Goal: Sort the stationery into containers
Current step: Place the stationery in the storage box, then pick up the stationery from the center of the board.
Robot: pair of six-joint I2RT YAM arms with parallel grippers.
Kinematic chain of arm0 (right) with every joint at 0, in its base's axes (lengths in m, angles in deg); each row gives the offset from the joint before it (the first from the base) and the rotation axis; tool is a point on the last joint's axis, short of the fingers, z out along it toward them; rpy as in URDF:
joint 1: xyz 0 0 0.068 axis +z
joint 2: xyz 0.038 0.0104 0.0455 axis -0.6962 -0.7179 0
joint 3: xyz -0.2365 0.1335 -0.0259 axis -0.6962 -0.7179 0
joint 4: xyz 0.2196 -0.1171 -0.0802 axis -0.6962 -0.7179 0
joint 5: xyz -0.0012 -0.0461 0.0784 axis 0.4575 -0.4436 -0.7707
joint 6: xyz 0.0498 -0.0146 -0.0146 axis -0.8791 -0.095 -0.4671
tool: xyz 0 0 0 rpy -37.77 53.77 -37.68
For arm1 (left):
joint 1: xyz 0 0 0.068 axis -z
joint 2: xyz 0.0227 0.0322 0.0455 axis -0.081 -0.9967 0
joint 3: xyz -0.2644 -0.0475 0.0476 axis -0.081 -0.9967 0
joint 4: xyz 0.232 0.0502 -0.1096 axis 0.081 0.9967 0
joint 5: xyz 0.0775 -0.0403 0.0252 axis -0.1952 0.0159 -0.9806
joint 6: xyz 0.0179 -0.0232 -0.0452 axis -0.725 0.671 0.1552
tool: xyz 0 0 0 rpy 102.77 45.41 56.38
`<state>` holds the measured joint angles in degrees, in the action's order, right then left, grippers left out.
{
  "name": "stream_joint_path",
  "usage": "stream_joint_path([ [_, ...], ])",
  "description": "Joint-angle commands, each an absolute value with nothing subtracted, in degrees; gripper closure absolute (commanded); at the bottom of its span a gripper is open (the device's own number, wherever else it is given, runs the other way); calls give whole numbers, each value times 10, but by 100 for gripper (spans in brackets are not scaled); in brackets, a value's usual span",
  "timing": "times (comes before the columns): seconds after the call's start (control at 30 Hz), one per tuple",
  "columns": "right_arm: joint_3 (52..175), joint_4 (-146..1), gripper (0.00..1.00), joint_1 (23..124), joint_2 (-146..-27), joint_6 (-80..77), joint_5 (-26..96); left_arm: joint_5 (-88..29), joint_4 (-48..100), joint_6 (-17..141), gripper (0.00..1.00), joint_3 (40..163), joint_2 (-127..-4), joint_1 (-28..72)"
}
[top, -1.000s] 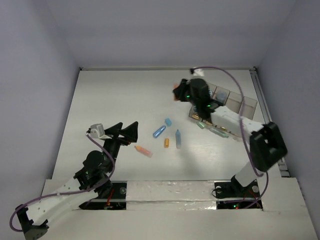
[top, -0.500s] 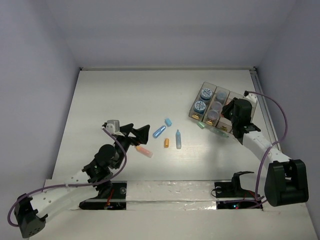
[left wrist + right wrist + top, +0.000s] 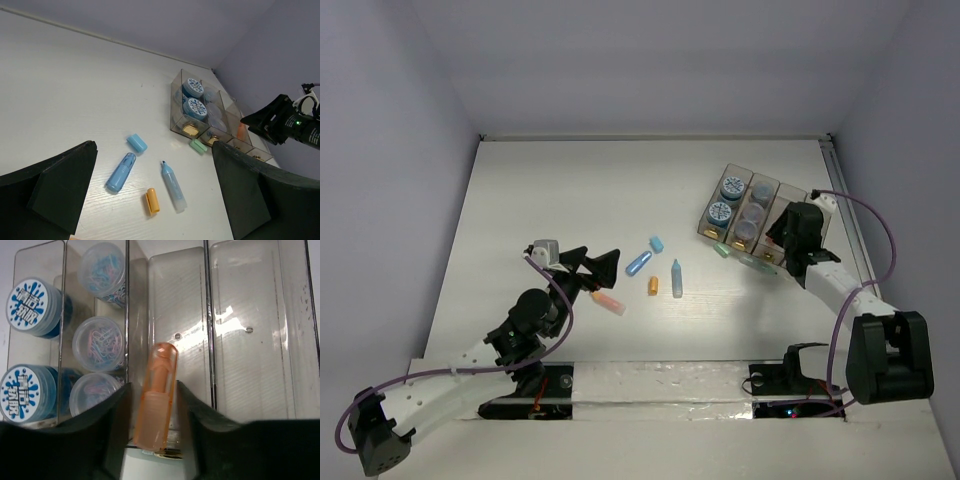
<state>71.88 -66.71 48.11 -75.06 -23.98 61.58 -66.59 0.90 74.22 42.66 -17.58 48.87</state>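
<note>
The clear four-compartment organiser [image 3: 767, 190] stands at the back right and also shows in the right wrist view [image 3: 260, 340]. Its left compartment holds two blue-lidded tubs [image 3: 720, 212]; the one beside it holds three clear tubs [image 3: 97, 342]. My right gripper [image 3: 785, 238] [image 3: 152, 390] is open around an orange stick [image 3: 157, 395], over the near end of the third compartment. My left gripper [image 3: 592, 262] [image 3: 154, 150] is open and empty, just left of the loose items. These are a blue cap [image 3: 136, 143], a blue stick [image 3: 121, 172], an orange cap [image 3: 152, 201] and an uncapped blue marker [image 3: 173, 185].
A pink-orange stick [image 3: 607, 301] lies just below my left gripper. A pale green cap [image 3: 722, 251] and a pale stick [image 3: 757, 263] lie against the organiser's near side. The fourth compartment [image 3: 260, 300] is bare. The table's right rail [image 3: 850, 220] runs close beside the organiser.
Over the second, my right gripper moved from the organiser's left side to over its third compartment, then held still. My left gripper moved a little right toward the loose items.
</note>
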Motion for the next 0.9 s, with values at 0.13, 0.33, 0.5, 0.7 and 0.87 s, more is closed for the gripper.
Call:
stream_joint_path([
  [0.13, 746, -670, 32, 473, -746, -217, 617, -666, -22, 738, 1, 447, -174, 488],
  [0.33, 749, -651, 28, 517, -720, -204, 517, -669, -22, 738, 1, 447, -176, 488],
  [0.5, 796, -677, 26, 686, -757, -197, 542, -675, -21, 734, 1, 449, -183, 488],
  [0.7, 886, -717, 23, 829, -884, -210, 501, -684, -14, 732, 1, 449, -176, 488],
  [0.87, 942, -738, 23, 881, -968, -220, 480, -691, -11, 731, 1, 443, -155, 488],
])
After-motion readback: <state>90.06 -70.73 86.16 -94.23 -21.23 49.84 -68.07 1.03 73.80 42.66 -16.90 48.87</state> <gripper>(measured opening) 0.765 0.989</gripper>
